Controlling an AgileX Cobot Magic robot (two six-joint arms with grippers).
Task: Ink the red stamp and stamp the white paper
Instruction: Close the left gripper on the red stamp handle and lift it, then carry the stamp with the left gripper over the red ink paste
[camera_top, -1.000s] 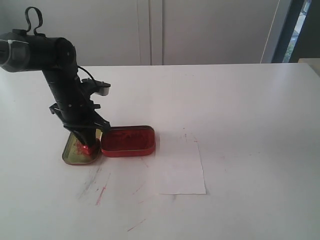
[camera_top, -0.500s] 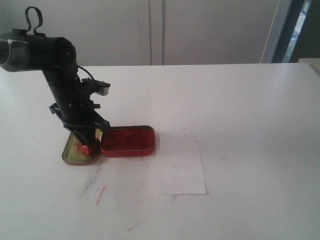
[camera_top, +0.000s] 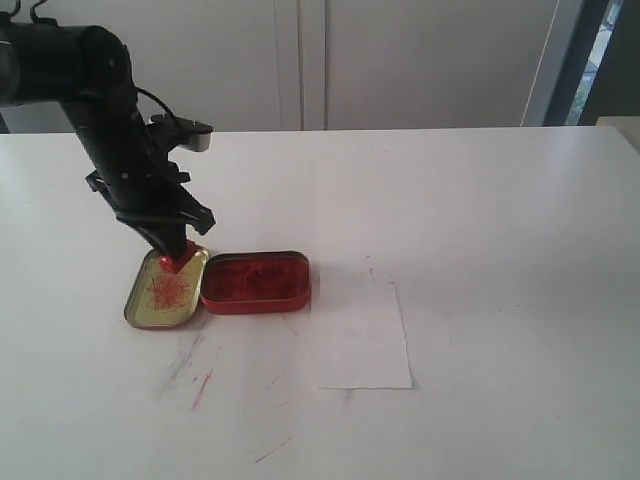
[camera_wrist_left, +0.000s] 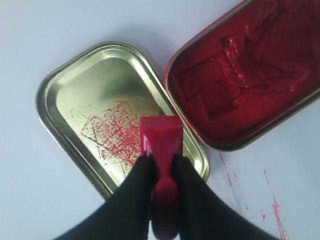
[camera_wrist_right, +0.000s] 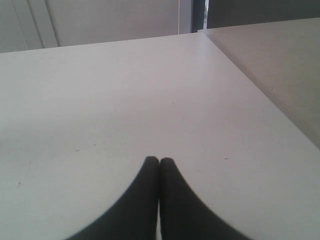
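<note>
My left gripper (camera_top: 176, 252) (camera_wrist_left: 161, 161) is shut on the red stamp (camera_top: 179, 262) (camera_wrist_left: 161, 145), gripping its narrow handle. The stamp hangs base-down a little above the gold tin lid (camera_top: 150, 302) (camera_wrist_left: 75, 90), which bears red smears. Beside the lid lies the open red tin of ink paste (camera_top: 256, 281) (camera_wrist_left: 250, 75). The white paper (camera_top: 365, 335) lies flat to the right of the tin and looks plain. My right gripper (camera_wrist_right: 159, 161) is shut with nothing in it, over bare white table; it does not show in the exterior view.
Red and grey smears (camera_top: 200, 385) mark the white tabletop (camera_top: 480, 220) in front of the lid and tin. White cabinet doors (camera_top: 300, 60) stand behind the table. In the right wrist view the table's edge (camera_wrist_right: 260, 95) runs beside a second surface.
My left arm has risen, lifting the red stamp off the gold lid. The tin, lid and paper have not moved.
</note>
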